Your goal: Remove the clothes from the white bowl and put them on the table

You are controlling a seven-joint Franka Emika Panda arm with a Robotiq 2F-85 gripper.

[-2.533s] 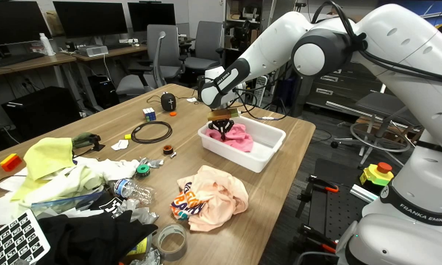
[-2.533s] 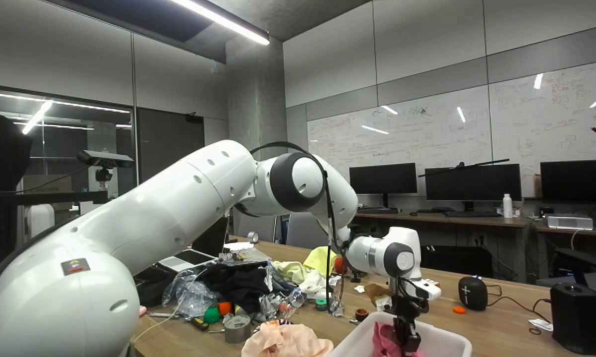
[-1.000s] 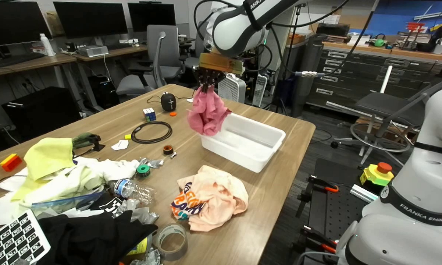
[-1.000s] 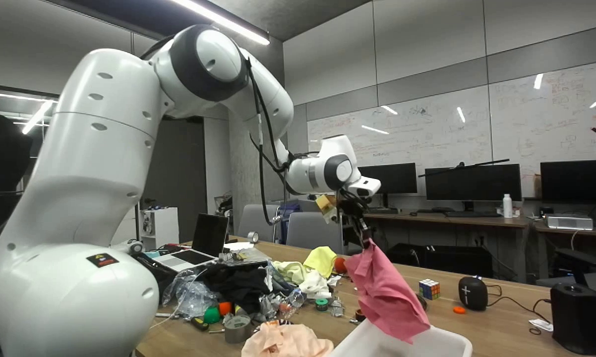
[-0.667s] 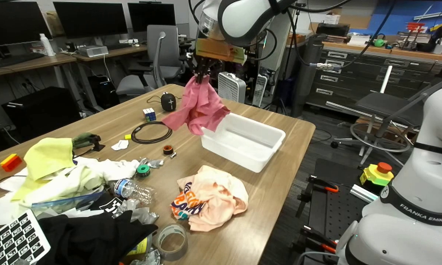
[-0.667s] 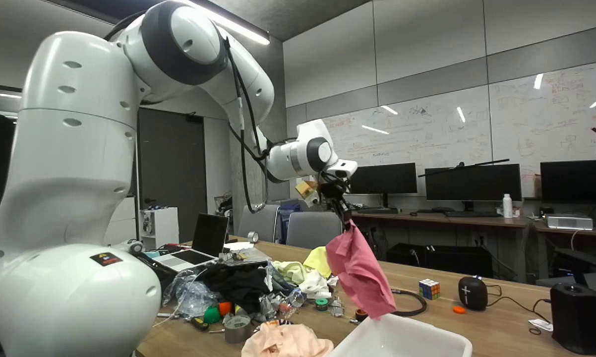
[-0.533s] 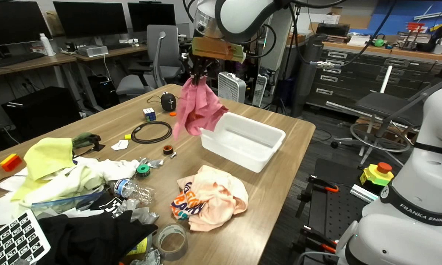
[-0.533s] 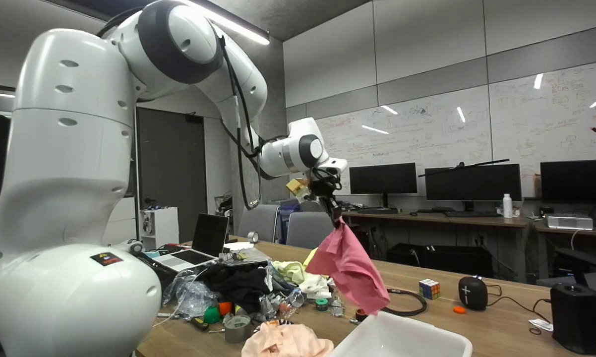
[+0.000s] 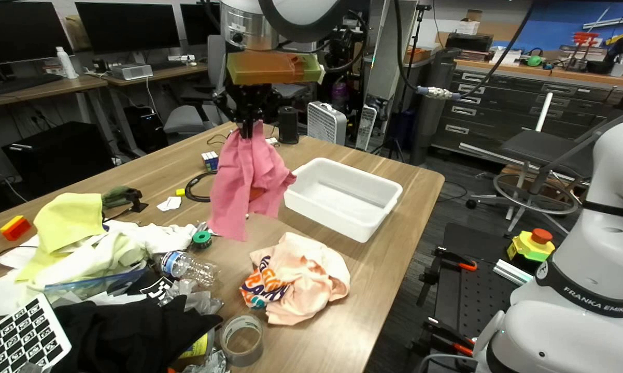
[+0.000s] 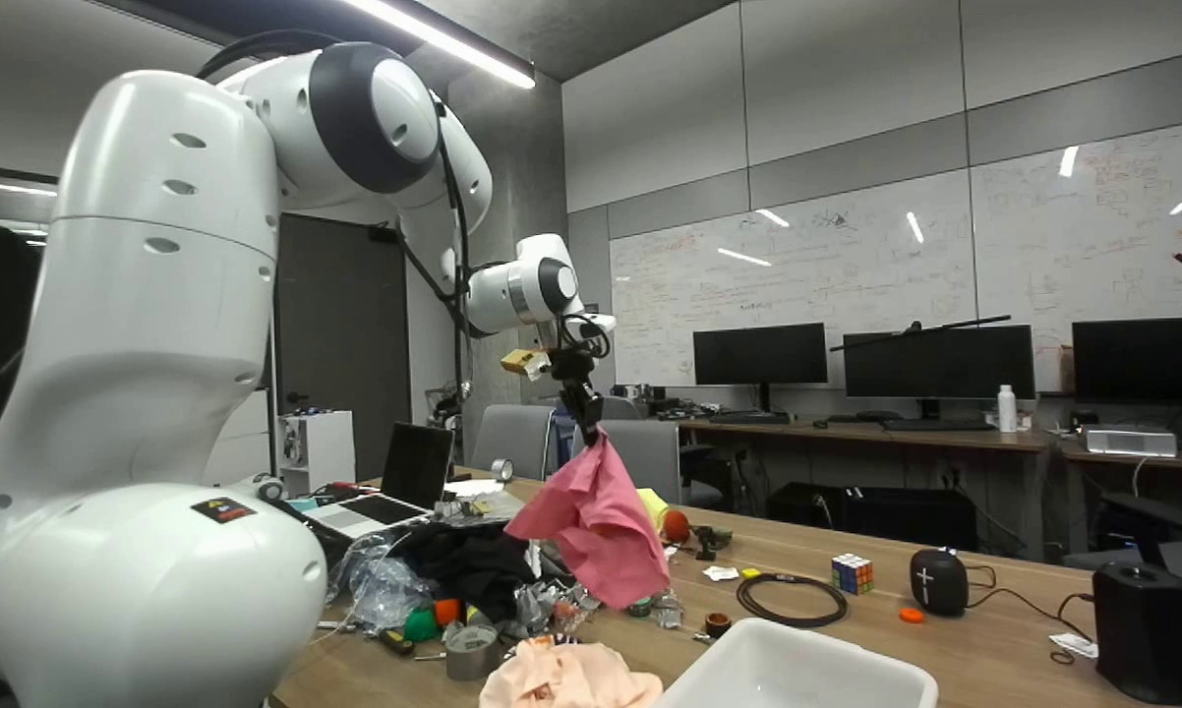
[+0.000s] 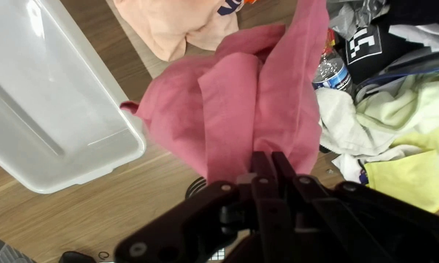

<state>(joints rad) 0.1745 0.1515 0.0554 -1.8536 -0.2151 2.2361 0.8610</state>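
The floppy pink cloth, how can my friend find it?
Find the brown wooden table, then the white robot arm over it. Its black two-fingered gripper holds the floppy pink cloth. Unlike the crumpled peach cloth lying on the table, this one dangles in the air.

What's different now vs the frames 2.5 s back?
The gripper lifted the pink cloth out of the white bin and carried it left in both exterior views; it now hangs clamped beside the bin, not let go. Bin and peach cloth stayed put.
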